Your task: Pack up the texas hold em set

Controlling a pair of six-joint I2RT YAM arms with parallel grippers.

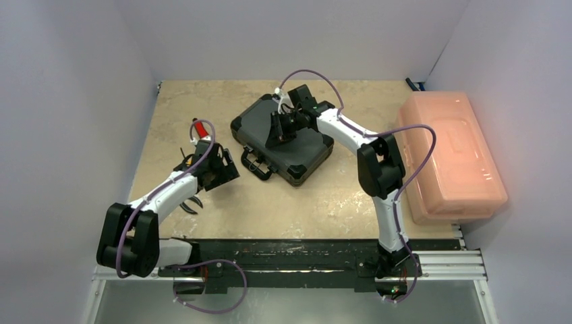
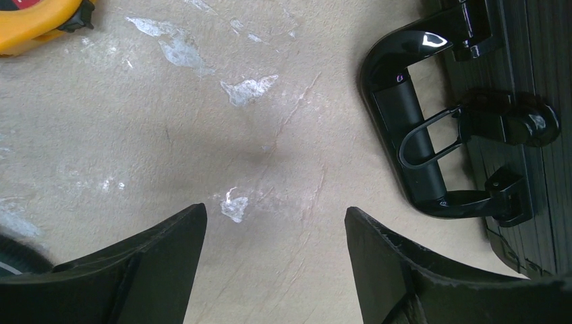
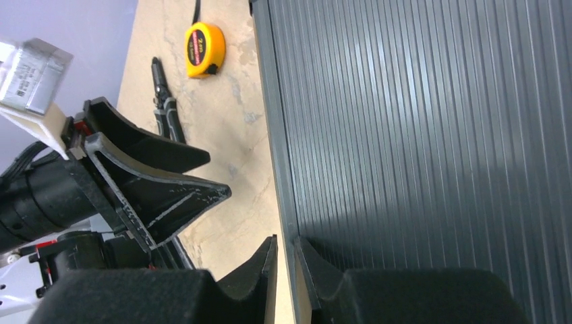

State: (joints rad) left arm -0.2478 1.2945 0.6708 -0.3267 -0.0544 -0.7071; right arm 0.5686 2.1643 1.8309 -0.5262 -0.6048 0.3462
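The black briefcase lies shut near the middle of the worktop, set diagonally, with its handle facing the near-left corner. No chips, cards or dice show outside it, so the step in hand is probably fastening it.

The right gripper hangs over the lid's left edge with its fingers drawn narrow, a thin slit between them. Nothing shows in that slit except a strip of worktop and the case's grey edge. It would do well to bear down close to this edge so the seam cannot gape.

The left gripper is spread wide and empty over bare worktop just beside the handle. It should aim for the clasp between the handle mounts, not the handle itself, and come in square so that the wire loop does not snag a finger.

The lid is hard plastic with fine parallel ribs that may slip under a sideways push. The handle and clasp are glossy moulded black, and the loop is thin bent wire.

The worktop is tan, stone-patterned and scuffed white. A yellow tape measure sits towards its left edge, and a pink translucent bin lies along the right edge.
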